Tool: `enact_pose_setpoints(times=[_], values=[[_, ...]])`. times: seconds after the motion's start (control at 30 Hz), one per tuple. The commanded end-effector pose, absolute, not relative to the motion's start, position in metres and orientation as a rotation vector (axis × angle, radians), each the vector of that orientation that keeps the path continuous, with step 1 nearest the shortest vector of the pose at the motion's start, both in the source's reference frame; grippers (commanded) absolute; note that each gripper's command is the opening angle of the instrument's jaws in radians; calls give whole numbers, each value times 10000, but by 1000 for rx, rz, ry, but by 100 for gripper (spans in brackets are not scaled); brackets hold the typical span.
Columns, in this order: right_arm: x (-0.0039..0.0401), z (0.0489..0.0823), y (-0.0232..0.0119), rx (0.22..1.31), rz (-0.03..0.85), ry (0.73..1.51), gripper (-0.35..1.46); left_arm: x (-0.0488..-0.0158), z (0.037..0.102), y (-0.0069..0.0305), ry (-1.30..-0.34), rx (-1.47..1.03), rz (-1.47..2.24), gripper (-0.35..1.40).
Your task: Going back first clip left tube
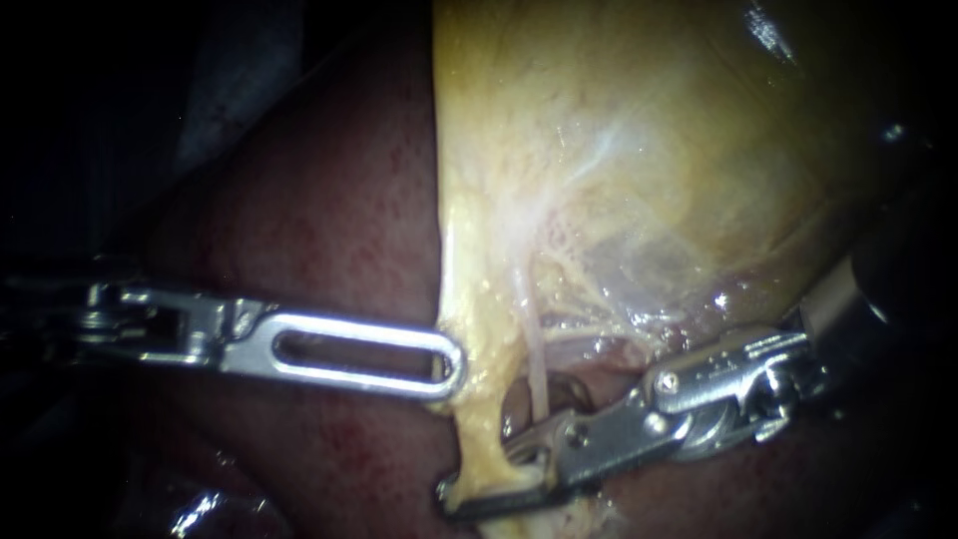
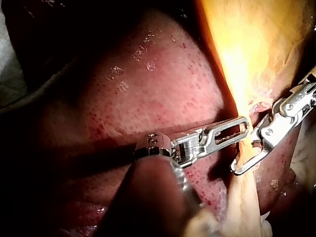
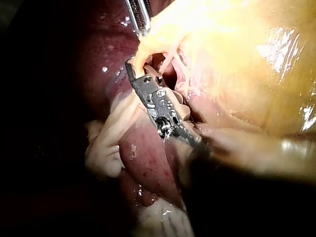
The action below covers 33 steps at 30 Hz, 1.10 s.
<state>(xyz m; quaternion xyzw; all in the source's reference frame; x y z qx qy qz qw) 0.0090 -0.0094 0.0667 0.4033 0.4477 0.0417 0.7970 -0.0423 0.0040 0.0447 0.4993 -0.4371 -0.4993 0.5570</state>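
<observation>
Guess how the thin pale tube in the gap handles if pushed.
Probably floppy: the tube is a thin strand spanning an open gap beside the yellow tissue. Likely fragile, being so slender, and slippery, since the surfaces around it glisten.

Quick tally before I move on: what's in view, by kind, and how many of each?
Instruments: 2, left instrument and right instrument
Organs: 2, liver and gallbladder
Tubes: 2, a thin pale tube and a thicker yellow tube
Clips: 0 that I can make out
Total: 6
</observation>
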Motion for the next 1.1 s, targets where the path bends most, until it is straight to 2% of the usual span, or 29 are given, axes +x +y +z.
enact_pose_setpoints(times=[0.03,0.7,0.93,1.03,1.1], values=[[90,667,-94,868,93,959,-35,-423,448,40,-1032,1179,-1178,-35],[88,668,-93,870,90,959,-35,-423,449,40,-1032,1179,-1178,-35],[83,669,-87,843,90,971,23,-423,449,40,-1032,1179,-1178,-35],[83,669,-81,792,95,990,39,-423,449,40,-1032,1179,-1178,-35],[82,668,-78,781,92,995,43,-423,449,40,-1032,1179,-1178,-35]])
